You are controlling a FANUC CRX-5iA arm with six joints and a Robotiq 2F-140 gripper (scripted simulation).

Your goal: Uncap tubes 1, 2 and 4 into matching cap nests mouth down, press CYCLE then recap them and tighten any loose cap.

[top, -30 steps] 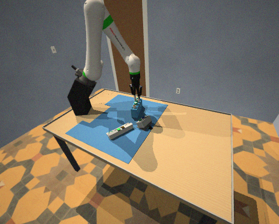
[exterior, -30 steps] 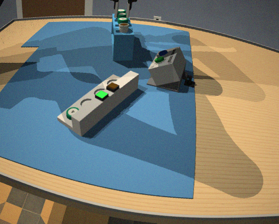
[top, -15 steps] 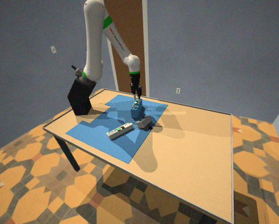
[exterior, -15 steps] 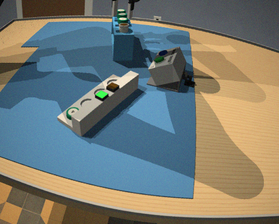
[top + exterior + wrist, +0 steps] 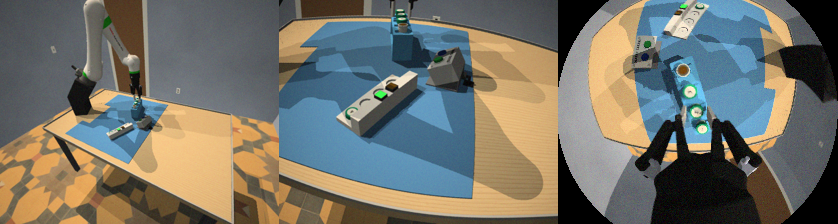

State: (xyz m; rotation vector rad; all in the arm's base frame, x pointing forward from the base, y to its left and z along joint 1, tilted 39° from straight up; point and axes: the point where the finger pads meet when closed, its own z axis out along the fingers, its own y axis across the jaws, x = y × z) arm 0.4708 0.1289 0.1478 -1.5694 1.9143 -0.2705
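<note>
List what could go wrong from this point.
1. The gripper is open and straddles the end cap, which sits close to the neighbouring cap. Lifting off askew might nudge or turn either one.
2. One tube stands uncapped, and its likely cap lies in the cap tray. Pressing READY now would be premature.

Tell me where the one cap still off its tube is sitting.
In the exterior view, the green cap lies in the nearest, left-end nest of the cap tray, on the blue mat, well forward of the decapping station.
</note>
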